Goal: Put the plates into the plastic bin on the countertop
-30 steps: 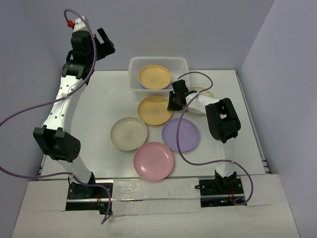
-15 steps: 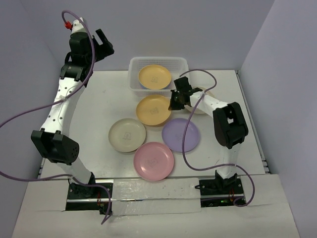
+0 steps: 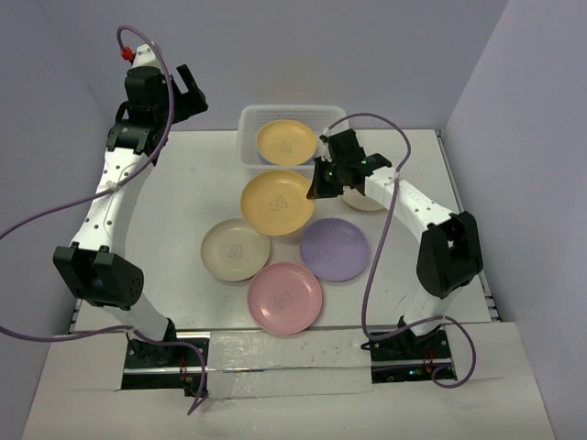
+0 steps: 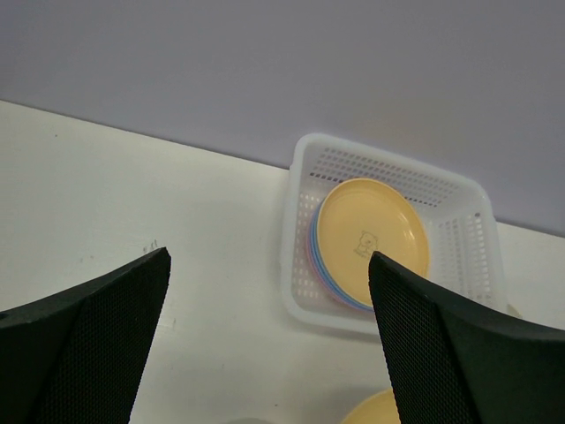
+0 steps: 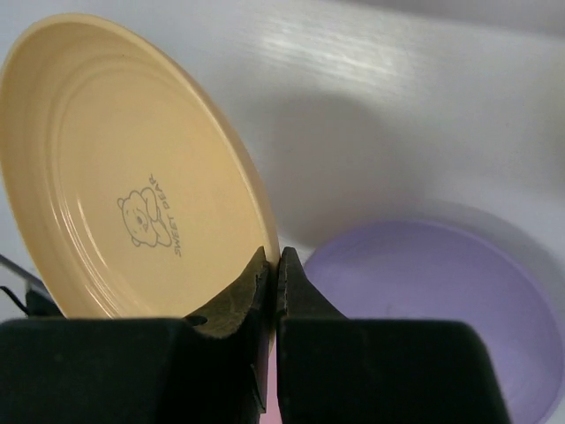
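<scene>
My right gripper (image 3: 317, 189) (image 5: 275, 265) is shut on the right rim of a yellow-orange plate (image 3: 277, 202) (image 5: 115, 177), which hangs tilted above the countertop (image 3: 183, 183). Below it lie a lavender plate (image 3: 334, 248) (image 5: 424, 300), a cream plate (image 3: 236, 248) and a pink plate (image 3: 284, 297). The plastic bin (image 3: 337, 117) (image 4: 459, 247) stands at the back and holds a stack of plates with a yellow-orange one (image 3: 286, 141) (image 4: 371, 238) on top. My left gripper (image 3: 188, 87) (image 4: 269, 258) hovers open and empty, high at the back left of the bin.
Another pale plate (image 3: 371, 200) lies partly hidden under my right arm, right of the held plate. Lavender-grey walls enclose the countertop at the back and on both sides. My right arm's purple cable (image 3: 367, 275) loops down just right of the lavender plate.
My right gripper has shut on the yellow-orange plate's rim and raised it off the countertop, tilting it. The right arm has stretched out; the left arm shifted only slightly.
</scene>
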Controlling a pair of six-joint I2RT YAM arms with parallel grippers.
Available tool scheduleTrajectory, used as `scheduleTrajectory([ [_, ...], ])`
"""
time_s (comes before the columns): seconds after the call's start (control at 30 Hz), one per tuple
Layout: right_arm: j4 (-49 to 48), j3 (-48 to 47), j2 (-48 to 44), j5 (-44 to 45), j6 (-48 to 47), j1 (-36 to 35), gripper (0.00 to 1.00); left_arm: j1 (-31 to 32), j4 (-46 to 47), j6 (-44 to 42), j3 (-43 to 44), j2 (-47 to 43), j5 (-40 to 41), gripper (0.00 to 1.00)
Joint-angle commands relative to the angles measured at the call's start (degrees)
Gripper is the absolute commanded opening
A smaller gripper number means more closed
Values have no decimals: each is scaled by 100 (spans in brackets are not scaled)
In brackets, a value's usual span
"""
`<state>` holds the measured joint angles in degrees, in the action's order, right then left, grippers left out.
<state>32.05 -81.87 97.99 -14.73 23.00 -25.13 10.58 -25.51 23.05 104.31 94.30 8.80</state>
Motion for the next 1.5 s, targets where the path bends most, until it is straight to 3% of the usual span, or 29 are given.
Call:
scheduleTrajectory([
  [0.0,-106,-1228,-318,399,-151,-51,0,-395,14,-250,-529,-654,-706,99],
  [0.13,-249,-2065,85,1334,-241,-10,0,-595,295,-514,-1404,-1077,-1368,99],
  [0.27,-181,-3132,1023,1720,-165,157,0,-838,256,-891,-2247,-1463,-2091,99],
  [0.53,-681,-4297,2455,1644,188,645,0,-1038,227,-1267,-3663,-2294,-1579,99],
  [0.7,-869,-5062,3239,1665,98,724,0,-1353,10,-1851,-4015,-2447,-2314,99],
  [0.83,-1242,-5100,3541,1432,149,797,2,-1491,-407,-2357,-4054,-2253,-2924,99],
  [0.93,-1357,-5093,3684,1221,183,802,13,-1524,-570,-2856,-4192,-2127,-3304,99],
  [1.07,-1333,-5103,3785,1206,230,799,63,-1524,-479,-3280,-4498,-1920,-3542,99],
  [1.17,-1214,-5110,3733,1289,215,799,78,-1524,-449,-3527,-4506,-1509,-3527,98],
  [1.33,-941,-5020,3294,1203,131,799,83,-1500,-411,-4053,-4566,-913,-3742,95],
  [1.47,-823,-4128,2300,992,-49,788,85,-1373,-404,-4406,-4422,-209,-3539,90],
])
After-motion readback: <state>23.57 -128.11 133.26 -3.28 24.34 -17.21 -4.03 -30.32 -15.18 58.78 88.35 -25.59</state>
